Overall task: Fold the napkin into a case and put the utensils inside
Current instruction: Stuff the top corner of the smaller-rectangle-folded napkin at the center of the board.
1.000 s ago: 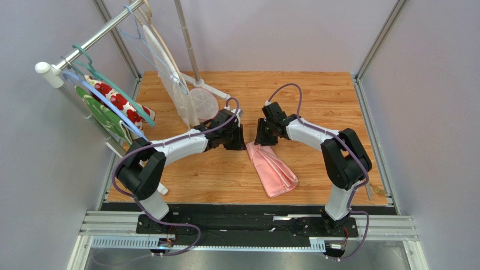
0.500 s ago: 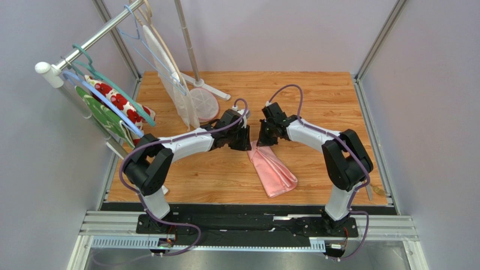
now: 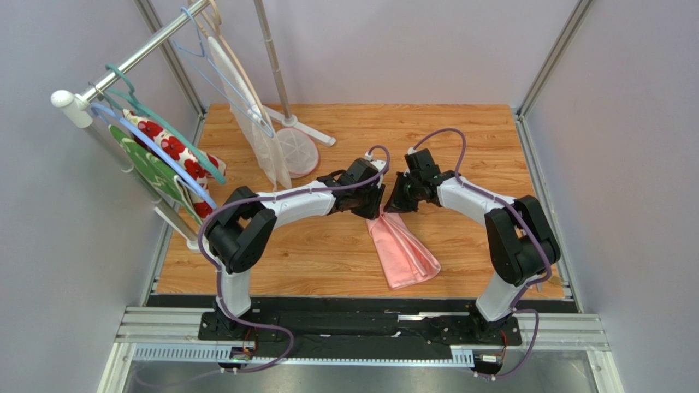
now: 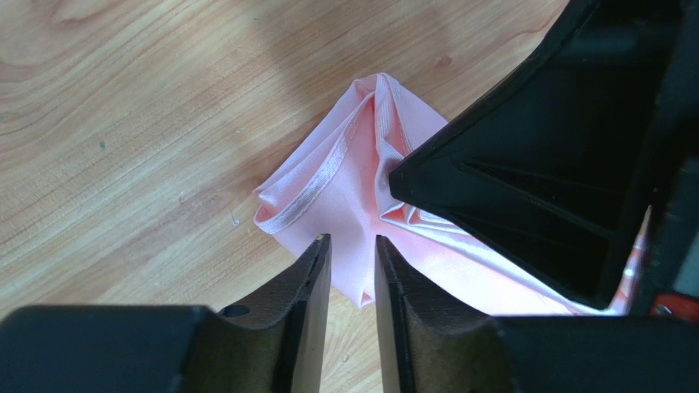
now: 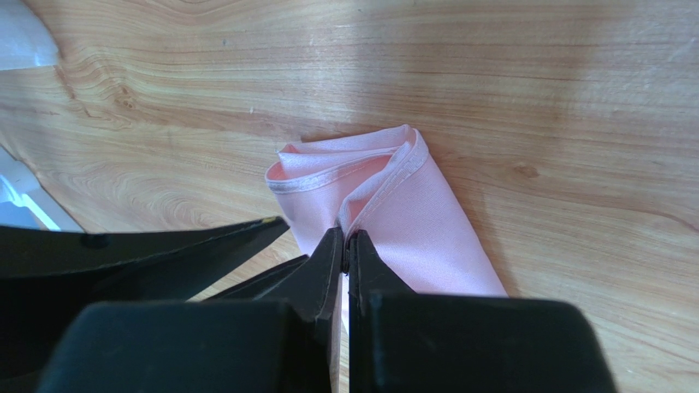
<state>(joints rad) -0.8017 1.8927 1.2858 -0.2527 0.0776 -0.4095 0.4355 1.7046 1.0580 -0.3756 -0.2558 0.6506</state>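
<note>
- 2 grippers are seen tip to tip at the far end of the napkin (image 3: 404, 255), w/ the L gripper (image 4: 353, 274) just to the L of the R gripper (image 5: 344, 241).
- L gripper: jaws are set a narrow slit apart, approx. parallel. A corner of the pink cloth lies in the slit, and bare wood is seen through the rest of it. Whether the cloth is touched by the fingers (image 4: 314, 282) can't be told.
- R gripper: jaws are pressed together, w/ a raised fold of the napkin pinched between the tips. Hemmed edges are fanned out just beyond them.
- Napkin: it's folded into a long, layered strip and laid on the wooden table (image 3: 459, 131). From the grippers it runs back toward the arm bases, slightly to the R. The end at the tips is bunched into ridges.
- In the L wrist view, the R gripper's black body is seen just ahead & to the R of the L fingertips, over the cloth.
- A rack (image 3: 72, 108) w/ hangers is seen well off to the L of the L gripper.
</note>
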